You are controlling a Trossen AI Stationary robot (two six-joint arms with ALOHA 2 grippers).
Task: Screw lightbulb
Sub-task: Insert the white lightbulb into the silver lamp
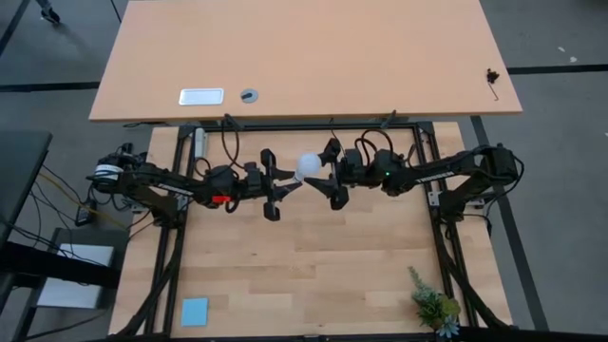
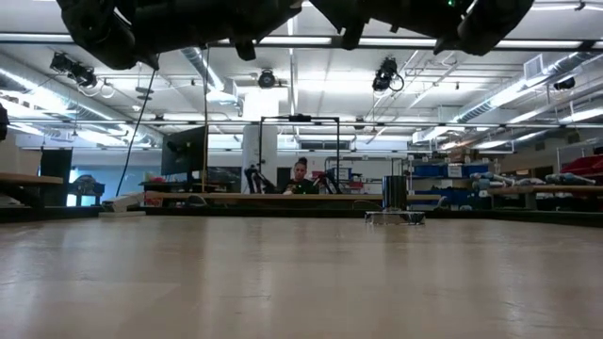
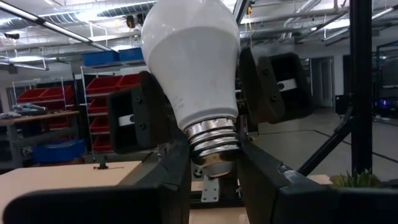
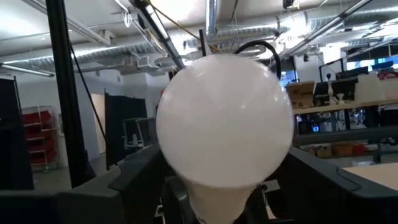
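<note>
Two dark robot arms meet in mid-air above a pale wooden table (image 1: 313, 256) with visible plank grain. Between them is the lightbulb (image 1: 308, 167), a smooth, matte white pear-shaped globe with a ribbed, shiny metal screw base.

The left gripper (image 1: 282, 186) is clamped on the bulb's threaded base: in the left wrist view its two black, blocky fingers (image 3: 168, 180) press against the metal threads from either side, with the lightbulb (image 3: 194, 68) tilting up out of them.

The right gripper (image 1: 321, 178) faces it, its jaws standing apart on either side of the glass globe. Whether they touch the globe cannot be told.

At the table's near edge lie a flat blue square (image 1: 195, 311) and a small spiky green plant (image 1: 434, 306).
</note>
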